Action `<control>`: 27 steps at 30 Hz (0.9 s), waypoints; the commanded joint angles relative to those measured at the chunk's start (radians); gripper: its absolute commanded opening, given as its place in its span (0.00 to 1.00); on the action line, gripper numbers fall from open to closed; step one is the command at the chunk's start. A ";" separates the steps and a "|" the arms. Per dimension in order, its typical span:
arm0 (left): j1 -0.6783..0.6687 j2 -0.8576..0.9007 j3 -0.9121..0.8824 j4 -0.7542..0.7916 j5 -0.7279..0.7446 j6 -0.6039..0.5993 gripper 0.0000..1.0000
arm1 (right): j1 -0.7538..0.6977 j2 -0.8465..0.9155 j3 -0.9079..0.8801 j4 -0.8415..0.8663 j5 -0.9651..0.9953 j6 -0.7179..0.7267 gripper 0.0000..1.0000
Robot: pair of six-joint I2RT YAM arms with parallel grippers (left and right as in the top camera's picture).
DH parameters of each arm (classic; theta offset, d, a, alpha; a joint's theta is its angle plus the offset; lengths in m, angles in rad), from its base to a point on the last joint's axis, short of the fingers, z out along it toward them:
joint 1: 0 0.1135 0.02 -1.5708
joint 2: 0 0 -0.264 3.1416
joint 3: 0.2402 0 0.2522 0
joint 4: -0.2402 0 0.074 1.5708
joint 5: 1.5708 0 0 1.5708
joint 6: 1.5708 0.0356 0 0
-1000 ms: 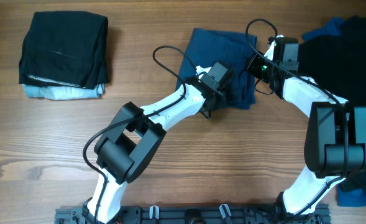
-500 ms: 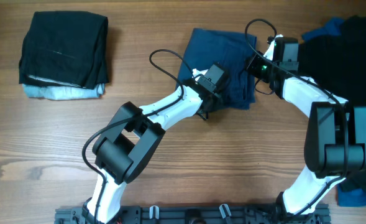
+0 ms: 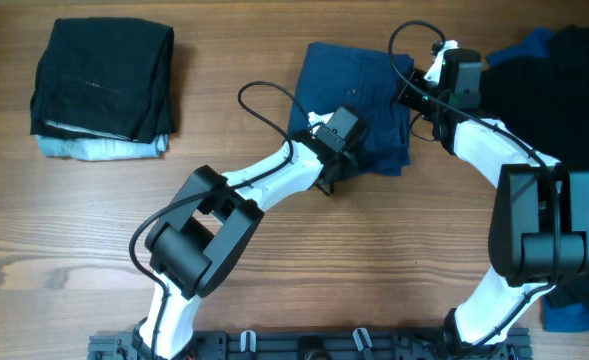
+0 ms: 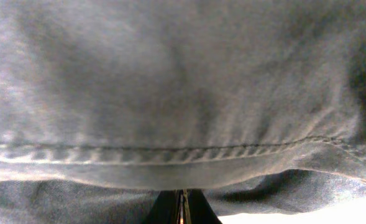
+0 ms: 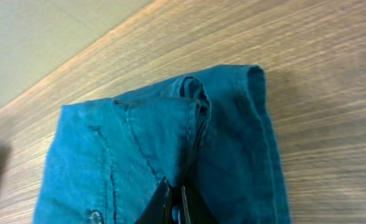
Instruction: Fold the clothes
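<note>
Navy shorts (image 3: 359,75) at the table's (image 3: 274,250) far edge are being pinched by the right gripper (image 5: 175,205), the left gripper (image 4: 183,210) being pressed together

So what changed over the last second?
The left fingers slid slightly left and back toward the base over the navy shorts; the right fingers edged away from the base. Both stayed shut on the shorts; the folded stack did not move.

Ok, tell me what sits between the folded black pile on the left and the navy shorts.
Overhead view: bare wooden table between the black pile and the navy shorts, apart from a black cable looping in beside the shorts.
</note>
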 commanded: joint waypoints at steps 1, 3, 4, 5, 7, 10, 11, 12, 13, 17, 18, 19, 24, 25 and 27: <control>0.008 0.023 -0.047 -0.027 -0.059 -0.008 0.04 | -0.001 0.011 0.029 -0.027 0.109 -0.021 0.04; 0.008 0.023 -0.047 -0.027 -0.059 -0.005 0.04 | -0.001 0.011 0.029 -0.050 0.112 -0.021 0.04; 0.008 0.023 -0.047 -0.027 -0.059 -0.005 0.04 | -0.001 0.011 0.029 -0.060 0.115 -0.021 0.04; 0.008 0.023 -0.047 -0.027 -0.059 -0.005 0.04 | -0.001 0.011 0.028 -0.067 0.132 -0.021 0.04; 0.008 0.023 -0.047 -0.027 -0.060 -0.005 0.04 | -0.002 0.011 0.028 -0.077 0.163 -0.021 0.04; 0.008 0.023 -0.047 -0.027 -0.064 -0.006 0.04 | -0.002 0.011 0.028 -0.097 0.188 -0.018 0.04; 0.008 0.023 -0.047 -0.026 -0.067 -0.006 0.04 | -0.002 0.011 0.028 -0.111 0.199 -0.018 0.04; 0.008 0.023 -0.047 -0.026 -0.067 -0.006 0.04 | -0.002 0.011 0.028 -0.134 0.220 -0.018 0.04; 0.008 0.023 -0.047 -0.026 -0.067 -0.006 0.04 | -0.002 0.011 0.028 -0.146 0.234 -0.018 0.04; 0.008 0.023 -0.047 -0.027 -0.067 -0.005 0.04 | -0.002 0.011 0.027 -0.191 0.286 -0.021 0.04; 0.008 0.023 -0.047 -0.026 -0.067 -0.004 0.04 | -0.002 0.011 0.027 -0.198 0.278 -0.025 0.34; 0.012 0.012 -0.046 -0.026 -0.066 0.022 0.04 | -0.002 -0.003 0.028 -0.208 0.254 -0.060 0.59; 0.075 -0.288 -0.031 -0.080 -0.163 0.127 0.04 | -0.014 -0.271 0.063 -0.293 0.187 -0.152 0.88; 0.097 -0.363 -0.031 -0.088 -0.178 0.130 0.08 | -0.014 -0.329 0.064 -0.301 0.169 -0.152 0.60; 0.143 -0.449 -0.031 -0.092 -0.177 0.135 0.04 | -0.014 -0.354 0.064 -0.282 0.094 -0.151 0.05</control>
